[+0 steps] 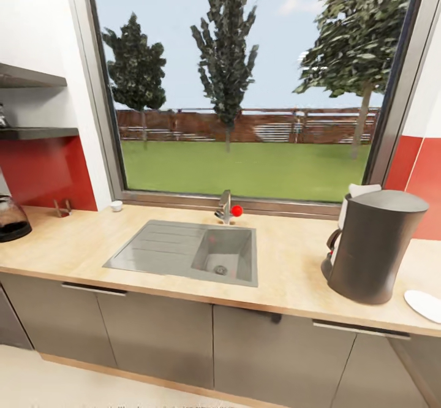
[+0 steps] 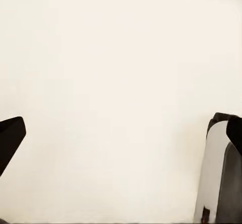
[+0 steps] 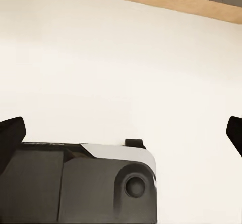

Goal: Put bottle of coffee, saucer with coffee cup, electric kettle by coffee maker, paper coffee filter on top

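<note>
The tall dark grey coffee maker [image 1: 373,245] stands on the kitchen countertop [image 1: 288,273] at the right, with a white piece showing behind its top. The white saucer [image 1: 424,305] lies just right of it, cut by the frame edge. The electric kettle [image 1: 9,218] sits at the far left of the counter. A small white cup-like thing [image 1: 116,206] rests by the window sill. Two kitchen shelf slabs [image 1: 37,132] hang at upper left. My left gripper [image 2: 121,138] and right gripper [image 3: 123,133] both point at pale floor, open and holding nothing.
A steel sink [image 1: 190,252] with a tap [image 1: 226,207] is set in the middle of the counter under a large window. A small metal stand [image 1: 61,207] sits near the kettle. Grey cabinet fronts [image 1: 159,340] run below. Part of my own base [image 3: 85,183] shows beneath the right gripper.
</note>
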You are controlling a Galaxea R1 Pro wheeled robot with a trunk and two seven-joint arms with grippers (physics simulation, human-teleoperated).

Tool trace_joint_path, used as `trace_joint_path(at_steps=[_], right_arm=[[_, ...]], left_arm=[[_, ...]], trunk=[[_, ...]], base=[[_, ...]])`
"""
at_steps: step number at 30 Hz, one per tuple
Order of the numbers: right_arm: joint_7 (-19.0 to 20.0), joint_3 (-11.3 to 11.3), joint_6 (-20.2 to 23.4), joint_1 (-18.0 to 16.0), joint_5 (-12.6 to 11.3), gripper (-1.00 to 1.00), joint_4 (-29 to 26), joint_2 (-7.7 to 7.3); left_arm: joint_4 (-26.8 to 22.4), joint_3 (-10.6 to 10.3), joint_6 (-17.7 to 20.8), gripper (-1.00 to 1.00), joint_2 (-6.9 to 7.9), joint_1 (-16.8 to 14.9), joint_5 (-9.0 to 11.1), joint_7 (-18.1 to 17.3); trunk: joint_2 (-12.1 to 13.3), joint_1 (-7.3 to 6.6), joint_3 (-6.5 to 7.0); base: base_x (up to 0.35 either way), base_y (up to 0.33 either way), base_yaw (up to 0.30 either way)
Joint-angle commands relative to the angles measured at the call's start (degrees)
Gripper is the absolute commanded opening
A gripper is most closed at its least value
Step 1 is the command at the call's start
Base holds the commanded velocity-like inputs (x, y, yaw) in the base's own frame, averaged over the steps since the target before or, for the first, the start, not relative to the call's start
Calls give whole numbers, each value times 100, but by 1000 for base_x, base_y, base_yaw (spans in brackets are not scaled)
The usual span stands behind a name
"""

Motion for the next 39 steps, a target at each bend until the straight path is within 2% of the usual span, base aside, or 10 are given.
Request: trace_joint_path(at_steps=[1, 2, 6, 7, 10, 12, 15, 31, 39], right_arm=[[-30, -10, -4, 1, 57, 100, 1, 12], [-30, -13, -3, 1, 57, 100, 1, 15], [-30, -134, -1, 1, -33, 100, 67, 12], [-30, -292, 1, 1, -133, 100, 87, -4], [-30, -634, 6, 1, -276, 100, 105, -26], [-24, -748, 8, 1, -307, 100, 113, -32], [-21, -797, 14, 1, -319, 100, 191, -33], [-20, -807, -5, 1, -328, 100, 307, -33], [-21, -804, -1, 1, -325, 100, 308, -33]], left_arm=[[13, 35, 112, 100, -1, -10, -62, 28], [14, 34, 187, 100, -3, -12, -64, 30], [4, 32, 884, 100, 7, -36, -73, 35], [-6, 31, 1111, 100, 10, -46, -75, 36], [-19, 31, 1320, 100, -13, -57, -88, 36], [-23, 21, 1376, 100, -23, -62, -154, 36], [-25, -2, 1399, 100, -47, -65, -214, 36], [-40, 4, 1395, 100, -22, -59, -236, 36], [-51, 9, 1395, 100, -20, -71, -236, 36]], trunk=[[-4, 2, -9], [-4, 2, -16], [-4, 2, -45], [-4, 2, -52], [-4, 2, -72], [-4, 2, -84], [-4, 2, -104], [-4, 2, -200], [-4, 2, -246]], base=[[0, 0, 180], [0, 0, 180], [0, 0, 182], [0, 0, 200], [0, 0, 207], [0, 0, 211], [0, 0, 212], [0, 2, 220], [41, 200, 228]])
